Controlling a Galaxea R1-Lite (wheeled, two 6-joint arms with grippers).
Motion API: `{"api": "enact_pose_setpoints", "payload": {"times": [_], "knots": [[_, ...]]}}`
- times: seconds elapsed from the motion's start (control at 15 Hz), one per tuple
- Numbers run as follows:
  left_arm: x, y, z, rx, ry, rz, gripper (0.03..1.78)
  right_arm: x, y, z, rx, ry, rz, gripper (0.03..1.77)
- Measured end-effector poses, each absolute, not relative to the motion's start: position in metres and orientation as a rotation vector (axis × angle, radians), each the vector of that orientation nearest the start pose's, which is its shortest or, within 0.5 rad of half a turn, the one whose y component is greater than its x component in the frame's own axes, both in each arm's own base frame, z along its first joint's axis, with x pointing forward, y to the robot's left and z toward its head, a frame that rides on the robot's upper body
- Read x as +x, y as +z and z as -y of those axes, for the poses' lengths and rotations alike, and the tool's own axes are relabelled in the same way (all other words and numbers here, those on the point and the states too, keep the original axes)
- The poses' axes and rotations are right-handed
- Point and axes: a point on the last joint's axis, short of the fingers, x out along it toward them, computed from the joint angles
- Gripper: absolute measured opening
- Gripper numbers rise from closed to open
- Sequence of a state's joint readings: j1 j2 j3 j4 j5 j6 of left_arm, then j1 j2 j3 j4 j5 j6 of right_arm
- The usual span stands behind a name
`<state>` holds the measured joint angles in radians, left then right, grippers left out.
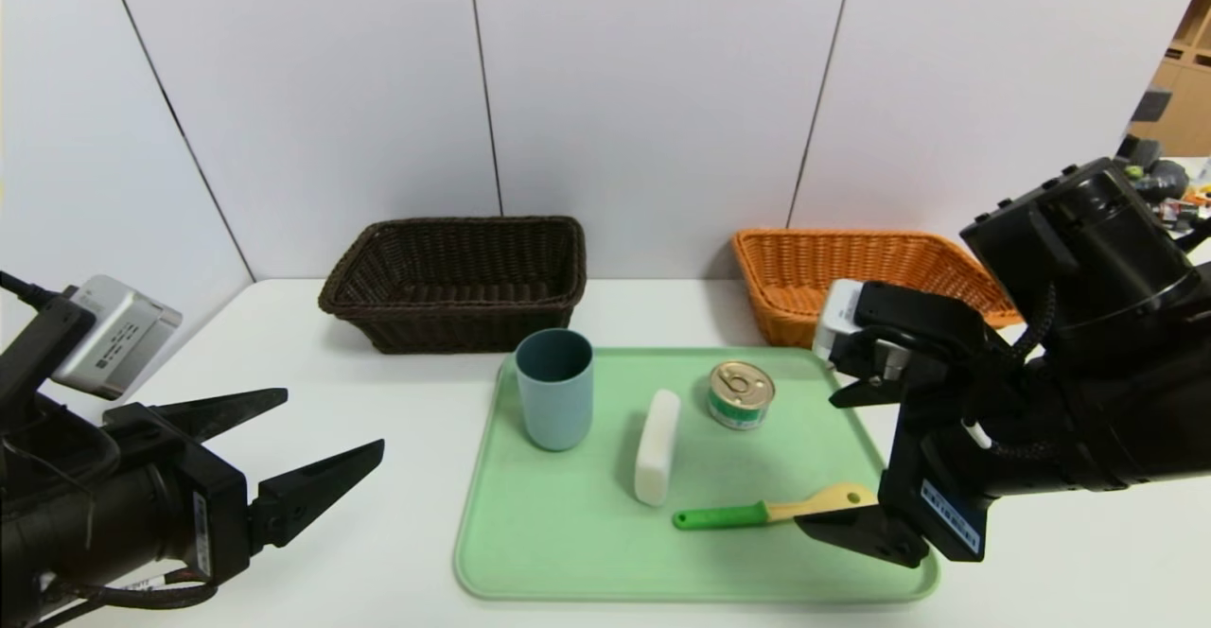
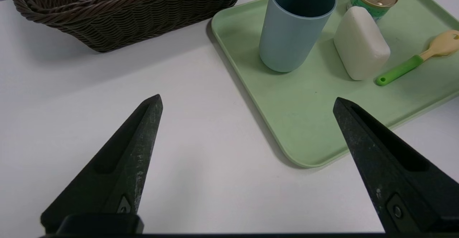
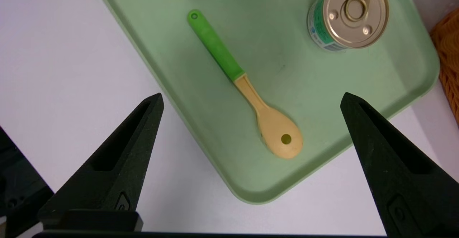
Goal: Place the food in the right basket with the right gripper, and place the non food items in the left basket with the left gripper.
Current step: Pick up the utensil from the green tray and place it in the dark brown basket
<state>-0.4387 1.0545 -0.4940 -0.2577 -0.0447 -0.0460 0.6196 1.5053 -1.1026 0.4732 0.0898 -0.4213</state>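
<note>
Your right gripper (image 1: pixel 845 462) hangs above the right edge of the green tray (image 1: pixel 568 552), tilted down toward it, its two black fingers (image 3: pixel 118 159) spread wide with nothing between them. Seen from its wrist, the gap between the fingers frames the tray's near right corner and the spoon (image 3: pixel 247 87) — green handle, pale wooden bowl with a small hole — which lies flat on the tray. Beyond the spoon on the same tray stands the can (image 1: pixel 741 394), upright, pull-tab lid up, green label on its side; it is apart from the spoon and untouched.

Your left gripper (image 1: pixel 331 425) is off the tray altogether, held above the white table (image 1: pixel 359 401) to the tray's left, pointing roughly level toward it. Its fingers (image 2: pixel 132 152) also stand wide and hold nothing.

Moving outward on the tray: a white soap-like block (image 1: pixel 658 445) rests on its long edge near the middle, just left of the can, and a blue cup (image 1: pixel 555 387) stands upright at the tray's far left part, mouth open upward.

Behind the tray, against the wall panels, you have the two baskets — the dark brown basket (image 1: pixel 454 278) to the left and the orange basket (image 1: pixel 851 273) to the right, partly hidden behind the right arm. Their insides are only partly in view.
</note>
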Motion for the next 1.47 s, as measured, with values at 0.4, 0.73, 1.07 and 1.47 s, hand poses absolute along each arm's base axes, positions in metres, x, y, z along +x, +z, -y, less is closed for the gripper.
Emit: {"api": "enact_pose_setpoints", "payload": {"times": [0.4, 0.73, 1.07, 1.47], "knots": [[0.122, 0.200, 0.058, 0.017, -0.473, -0.309, 1.69, 0.207, 0.214, -0.143, -0.765, 0.898, -0.797, 1.70], [0.120, 0.201, 0.058, 0.019, -0.473, -0.302, 1.69, 0.225, 0.207, -0.141, -0.846, 0.910, -0.793, 1.70], [0.118, 0.202, 0.056, 0.020, -0.476, -0.292, 1.69, 0.238, 0.201, -0.144, -0.912, 0.946, -0.785, 1.70], [0.116, 0.200, 0.056, 0.020, -0.475, -0.294, 1.69, 0.239, 0.183, -0.149, -0.957, 1.007, -0.902, 1.70]]}}
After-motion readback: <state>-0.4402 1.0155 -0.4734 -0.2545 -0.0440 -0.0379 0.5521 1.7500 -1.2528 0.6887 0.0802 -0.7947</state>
